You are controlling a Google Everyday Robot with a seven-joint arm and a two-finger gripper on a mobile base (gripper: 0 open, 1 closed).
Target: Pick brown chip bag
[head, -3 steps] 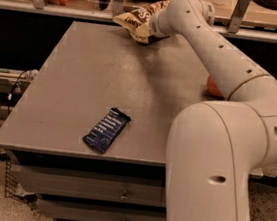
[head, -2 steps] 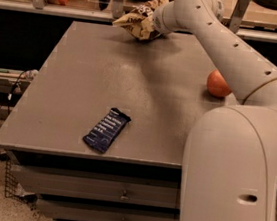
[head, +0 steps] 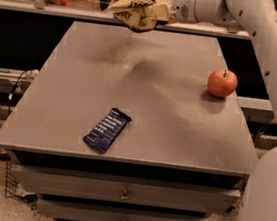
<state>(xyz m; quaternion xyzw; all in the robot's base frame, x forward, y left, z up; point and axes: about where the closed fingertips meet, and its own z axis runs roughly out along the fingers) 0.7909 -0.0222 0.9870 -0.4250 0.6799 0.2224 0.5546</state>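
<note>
The brown chip bag [head: 134,10], crinkly with cream-tan edges and white lettering, hangs in the air above the far edge of the grey table [head: 79,100]. My gripper [head: 160,7] is at the bag's right end and is shut on it, with the white arm reaching in from the upper right. The bag covers most of the fingers. The bag's shadow lies on the table top below it.
A red apple [head: 222,83] stands on the right side of the table. A flat dark-blue bar wrapper [head: 107,130] lies near the front edge. My arm's white body [head: 267,209] fills the right foreground. Shelving stands behind the table, and drawers sit below its top.
The gripper has lifted the chip bag up off the table's far edge. The arm has swung aside and uncovered the apple.
</note>
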